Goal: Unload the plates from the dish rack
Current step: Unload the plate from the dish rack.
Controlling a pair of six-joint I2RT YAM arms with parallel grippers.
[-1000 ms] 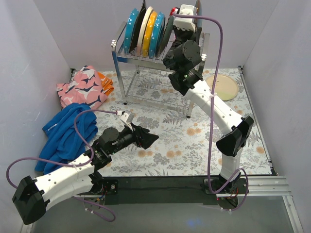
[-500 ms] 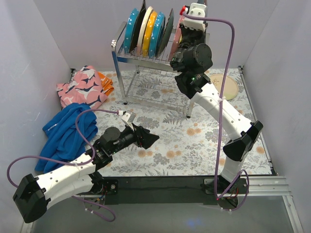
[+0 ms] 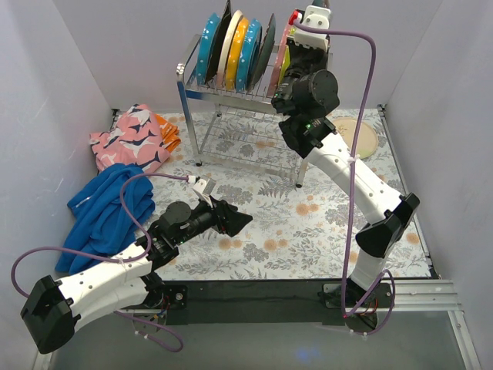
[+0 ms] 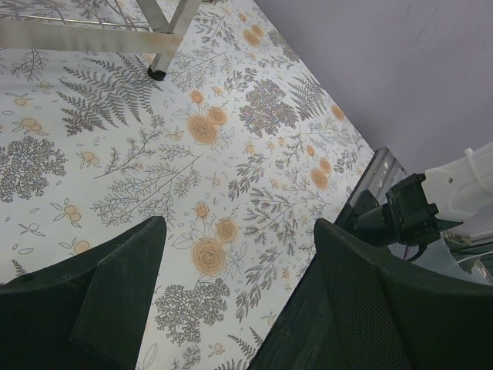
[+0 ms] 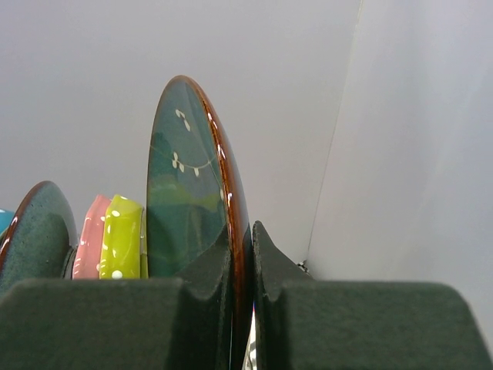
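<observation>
The chrome dish rack [image 3: 231, 94] stands at the back with several plates upright in its top slots: teal [image 3: 206, 46], cream, orange [image 3: 240, 52], dark [image 3: 266, 52] and pink [image 3: 283, 48]. My right gripper [image 3: 308, 31] is over the rack's right end. In the right wrist view it [image 5: 241, 239] is shut on the rim of a dark green plate with a brown edge [image 5: 185, 193], which stands upright. A lime plate [image 5: 123, 239] and a pink plate [image 5: 91, 243] stand beside it. My left gripper [image 3: 239, 222] is open and empty above the floral mat [image 4: 239, 231].
A cream plate [image 3: 360, 137] lies flat on the mat right of the rack. A pink patterned cloth [image 3: 131, 140] and a blue cloth [image 3: 108, 204] lie at the left. Walls close in on three sides. The rack's leg [image 4: 158, 71] shows in the left wrist view.
My right gripper has moved slightly right and up at the rack's right end, uncovering the pink plate. The left arm has not moved.
</observation>
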